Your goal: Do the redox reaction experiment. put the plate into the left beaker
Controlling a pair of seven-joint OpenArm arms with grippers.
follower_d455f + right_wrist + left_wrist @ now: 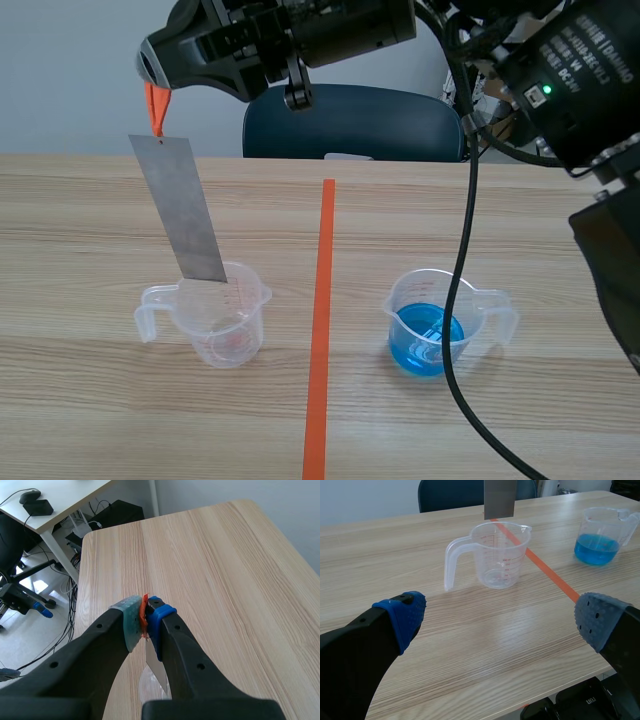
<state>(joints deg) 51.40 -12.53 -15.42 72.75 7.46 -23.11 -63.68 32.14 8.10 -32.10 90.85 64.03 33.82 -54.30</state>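
Scene view gives us the metal plate (180,205) hanging tilted from an orange tab (155,110) pinched in the right gripper (152,80), its lower edge at the rim of the empty left beaker (215,322). We judge that lowering it off-centre could catch the rim and tip this light beaker, or the thin tab could slip. The left gripper (499,624) is spread wide, holding nothing. We cannot tell whether the edge is inside the rim or behind it. In the right wrist view the fingers hide most of the plate.
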